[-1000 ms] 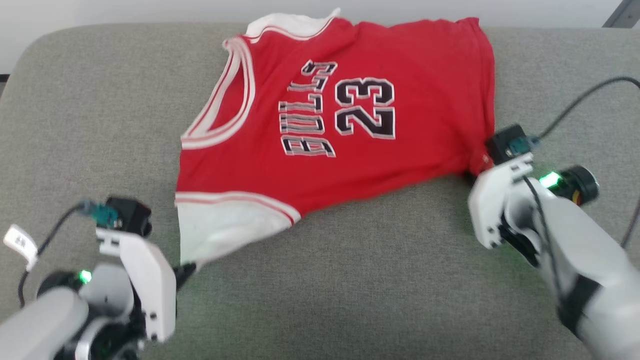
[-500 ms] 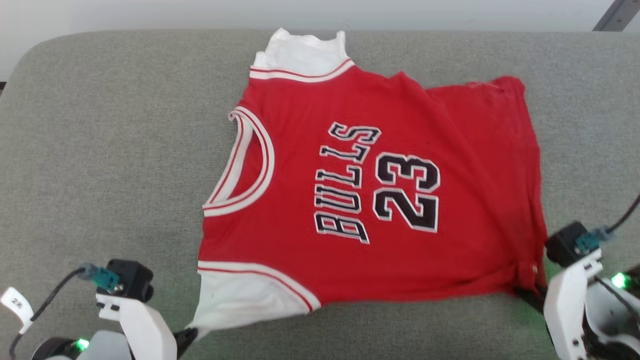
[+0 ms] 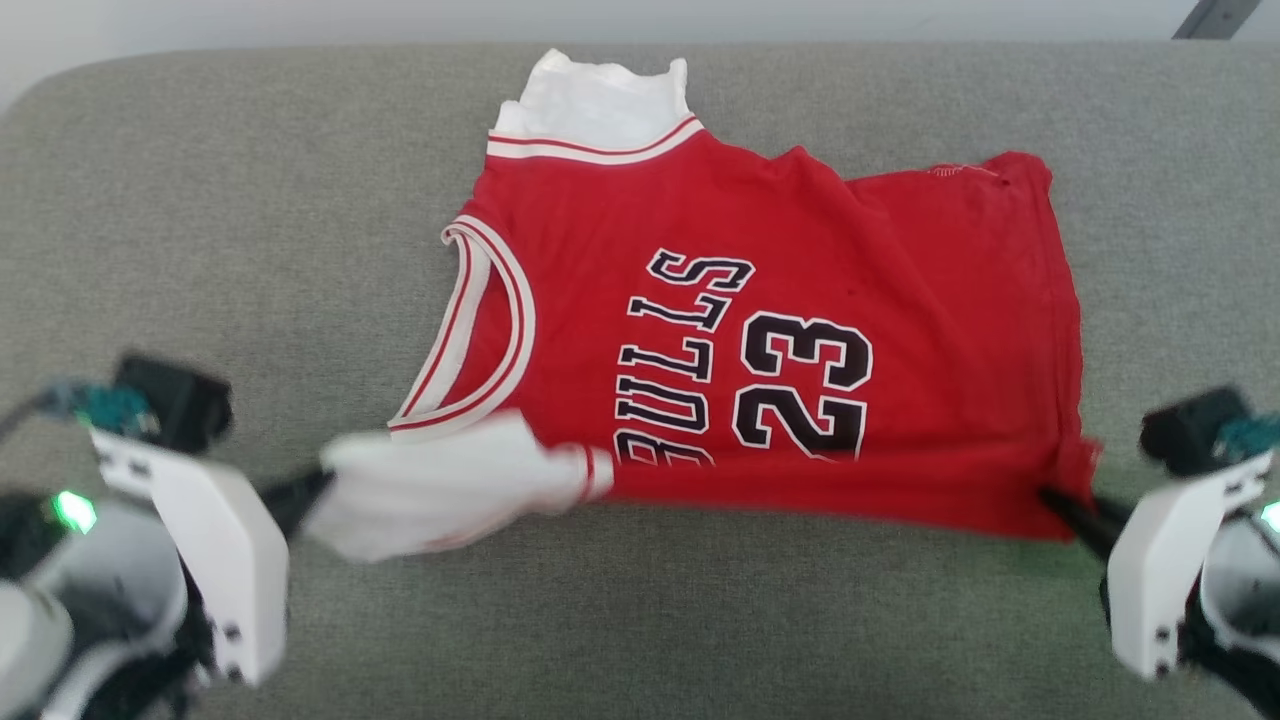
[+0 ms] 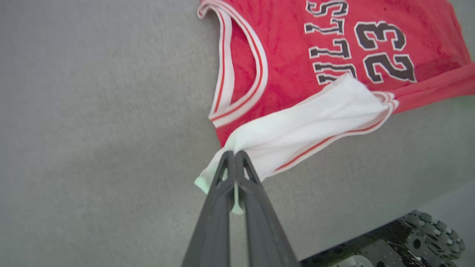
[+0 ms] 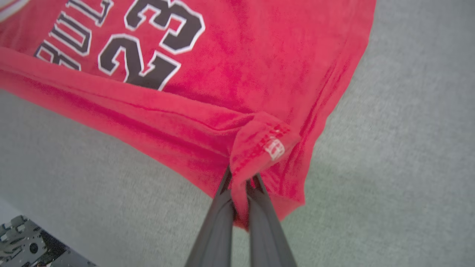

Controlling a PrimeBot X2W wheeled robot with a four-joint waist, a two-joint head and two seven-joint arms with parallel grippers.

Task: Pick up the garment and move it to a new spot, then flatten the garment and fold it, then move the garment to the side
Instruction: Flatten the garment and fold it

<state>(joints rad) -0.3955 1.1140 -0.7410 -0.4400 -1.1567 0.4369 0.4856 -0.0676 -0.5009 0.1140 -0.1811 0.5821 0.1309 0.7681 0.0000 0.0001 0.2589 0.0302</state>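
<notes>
Head view | garment (image 3: 900,250) red, white sleeves ("23" printed) | near edge perhaps lifted

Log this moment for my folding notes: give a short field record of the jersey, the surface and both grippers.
garment: red BULLS 23 jersey, print up, mostly flat
surface: grey fabric cushion
left gripper: shut on the white sleeve end
right gripper: shut on the red hem corner
near edge: lifted between the two grippers, hiding the bottom of the print
</notes>
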